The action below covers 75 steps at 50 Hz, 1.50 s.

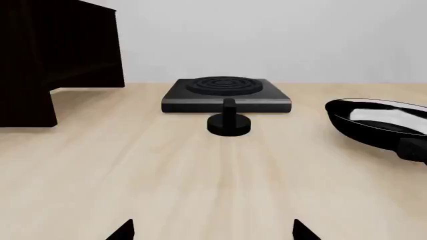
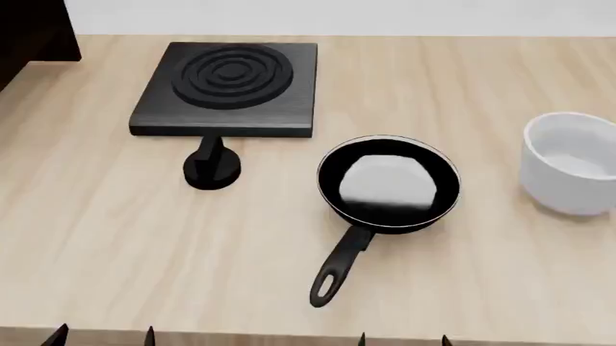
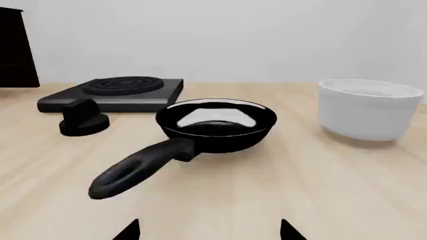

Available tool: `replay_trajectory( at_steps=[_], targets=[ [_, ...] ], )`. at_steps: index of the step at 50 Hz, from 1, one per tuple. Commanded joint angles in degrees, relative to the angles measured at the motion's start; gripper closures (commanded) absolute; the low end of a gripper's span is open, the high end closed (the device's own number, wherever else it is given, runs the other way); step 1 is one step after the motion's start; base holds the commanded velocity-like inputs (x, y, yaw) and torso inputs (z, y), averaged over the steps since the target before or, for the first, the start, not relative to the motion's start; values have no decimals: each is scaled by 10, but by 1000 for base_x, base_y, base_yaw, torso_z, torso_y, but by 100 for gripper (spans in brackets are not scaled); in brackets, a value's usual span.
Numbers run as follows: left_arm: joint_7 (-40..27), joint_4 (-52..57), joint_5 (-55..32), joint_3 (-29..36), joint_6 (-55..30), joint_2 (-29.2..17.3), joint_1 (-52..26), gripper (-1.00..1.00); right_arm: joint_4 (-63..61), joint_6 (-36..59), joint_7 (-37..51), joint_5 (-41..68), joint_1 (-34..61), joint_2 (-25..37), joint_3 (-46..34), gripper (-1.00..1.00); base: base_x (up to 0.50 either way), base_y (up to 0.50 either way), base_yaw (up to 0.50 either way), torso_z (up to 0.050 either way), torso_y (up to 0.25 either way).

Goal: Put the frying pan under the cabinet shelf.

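The frying pan (image 2: 389, 184) sits flat on the wooden table, right of centre, its long handle (image 2: 339, 268) pointing toward the near edge. It also fills the middle of the right wrist view as a frying pan (image 3: 217, 121) with its loop end nearest the camera. The cabinet shelf (image 2: 34, 29) stands at the far left corner; the left wrist view shows the cabinet shelf (image 1: 57, 50) dark and tall. My left gripper (image 2: 102, 336) and right gripper (image 2: 405, 339) hover at the table's near edge, both open and holding nothing, well short of the pan.
A square black plate with concentric rings (image 2: 229, 88) lies at the back centre-left, with a small black round knob (image 2: 212, 167) just in front of it. A white bowl (image 2: 573, 162) stands at the right. The pale wooden table (image 2: 106, 245) stretches between.
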Motion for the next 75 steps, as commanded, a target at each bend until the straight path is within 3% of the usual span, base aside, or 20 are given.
replay_trajectory(
  at_steps=[1, 2, 9, 45, 68, 75],
  targets=[
    [-6, 0, -6, 6, 0, -6, 0, -100, 0, 0, 7, 5, 0, 5, -7, -100, 0, 0, 0, 0, 0],
    [4, 69, -14, -11, -6, -14, 23, -100, -35, 10, 6, -25, -11, 8, -22, -100, 0, 0, 0, 50, 51],
    [-11, 146, -21, -6, -44, -30, 53, -100, -56, 27, 20, -20, -13, 23, -46, -100, 0, 0, 0, 50, 53],
    [-64, 235, 40, 40, -81, -77, 92, -100, -201, 100, 70, -23, -52, 68, -56, -100, 0, 0, 0, 50, 52],
    [-78, 243, 46, 56, -100, -89, 90, -100, -190, 96, 85, -24, -45, 86, -69, -100, 0, 0, 0, 50, 52],
    [-83, 243, 47, 60, -101, -92, 90, -100, -196, 97, 90, -33, -47, 92, -78, -100, 20, 500, 0, 50, 53]
  ],
)
